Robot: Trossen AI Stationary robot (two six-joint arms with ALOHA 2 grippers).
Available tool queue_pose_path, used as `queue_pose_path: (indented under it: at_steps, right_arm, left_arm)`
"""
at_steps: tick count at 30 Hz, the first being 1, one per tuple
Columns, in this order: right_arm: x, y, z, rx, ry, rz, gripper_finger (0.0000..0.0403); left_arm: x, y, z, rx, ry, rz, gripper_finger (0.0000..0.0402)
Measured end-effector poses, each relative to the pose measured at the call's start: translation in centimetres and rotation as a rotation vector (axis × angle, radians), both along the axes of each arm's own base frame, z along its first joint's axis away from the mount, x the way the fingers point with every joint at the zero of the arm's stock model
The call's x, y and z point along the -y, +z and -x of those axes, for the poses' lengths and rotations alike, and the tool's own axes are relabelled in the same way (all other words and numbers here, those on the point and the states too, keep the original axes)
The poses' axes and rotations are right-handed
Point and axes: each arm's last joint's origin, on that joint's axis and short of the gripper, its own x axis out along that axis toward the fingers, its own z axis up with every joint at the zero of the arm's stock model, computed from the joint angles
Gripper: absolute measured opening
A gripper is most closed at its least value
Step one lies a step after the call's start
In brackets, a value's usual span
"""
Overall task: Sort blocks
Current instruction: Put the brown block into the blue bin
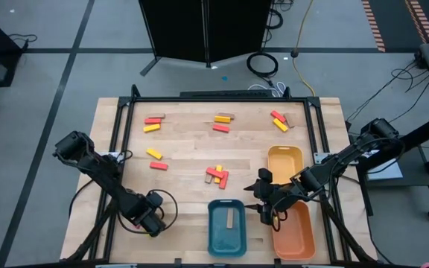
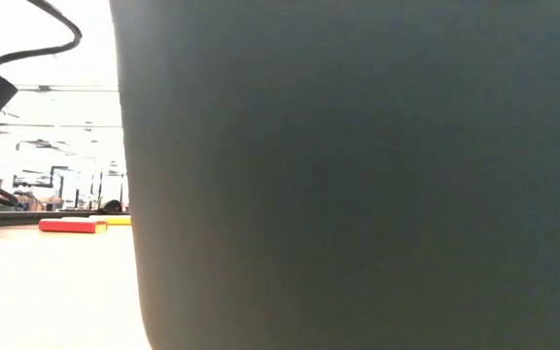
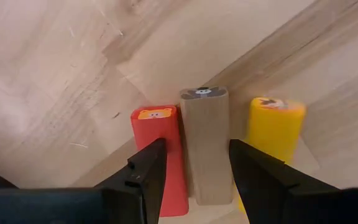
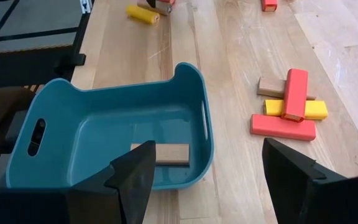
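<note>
My left gripper is near the table's front left, open and pointing down. In the left wrist view its fingers stand on either side of a tan block. This block lies between a red block and a yellow block on the wood. I cannot see any touch. My right gripper is partly open and empty beside the blue tray. The tray holds one tan block. More red, yellow and tan blocks lie in small groups across the table.
An orange tray stands at the front right, under my right arm. A yellow tray stands behind it. A stacked block cluster lies beyond the blue tray. A dark mass fills most of the low view, with a red block at its left.
</note>
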Motion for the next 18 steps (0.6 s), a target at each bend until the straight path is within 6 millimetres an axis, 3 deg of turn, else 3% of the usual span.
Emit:
queue_pose_path:
  at_steps: [13, 18]
  right_arm:
    - [0.0, 0.0, 0.0, 0.0, -0.002, -0.003, 0.0224]
    - [0.0, 0.0, 0.0, 0.0, -0.002, -0.002, 0.0224]
  left_arm:
    - [-0.9, 0.0, 0.8, -0.069, -0.074, -0.095, 0.017]
    - [-0.6, 1.2, 0.4, -0.004, -0.124, -0.07, 0.017]
